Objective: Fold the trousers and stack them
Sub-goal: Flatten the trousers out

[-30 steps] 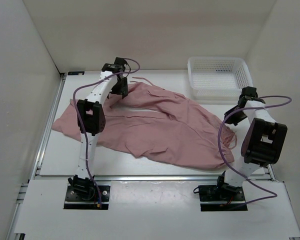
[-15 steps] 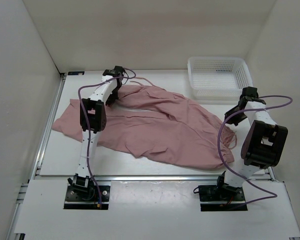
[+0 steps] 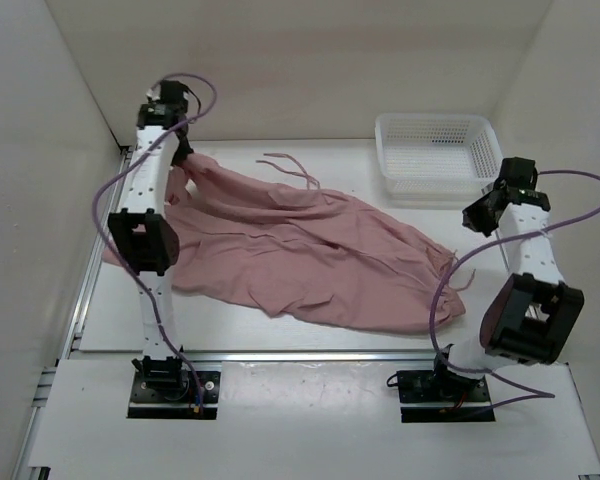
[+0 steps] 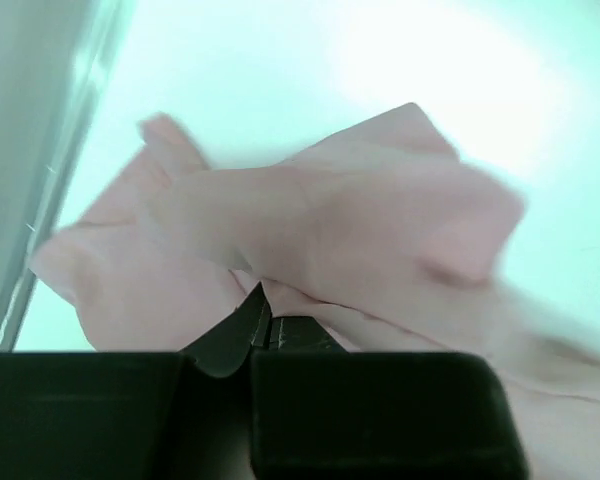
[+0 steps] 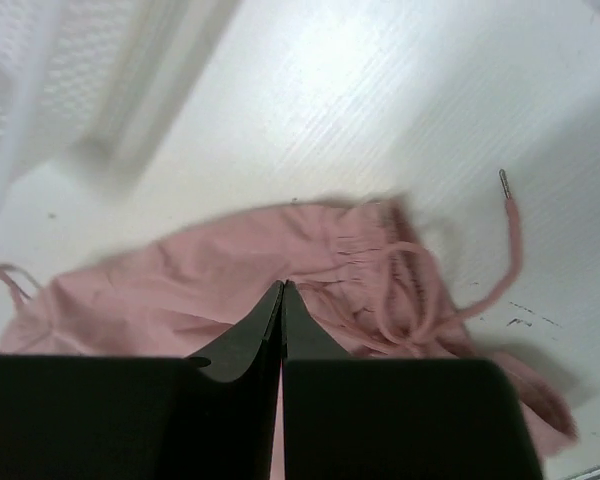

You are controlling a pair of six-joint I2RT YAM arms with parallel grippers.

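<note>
The dusty-pink trousers (image 3: 310,250) lie spread and crumpled across the table. Their far-left part is lifted off the surface. My left gripper (image 3: 183,152) is raised at the far left and shut on that lifted fabric. In the left wrist view the cloth (image 4: 330,220) hangs from the closed tips of the gripper (image 4: 263,300). My right gripper (image 3: 472,217) hovers above the right end of the trousers, shut and with nothing between its fingers. In the right wrist view it (image 5: 282,287) points down at the gathered waist (image 5: 180,290) and the drawstring (image 5: 480,290).
A white mesh basket (image 3: 438,150) stands at the back right, and its corner (image 5: 30,80) shows in the right wrist view. White walls close in the table on the left, back and right. Two thin pink cords (image 3: 290,165) trail on the table behind the trousers.
My left gripper closed on the fabric and rose up and to the left, dragging the far edge of the trousers with it. The right arm lifted and shifted slightly right.
</note>
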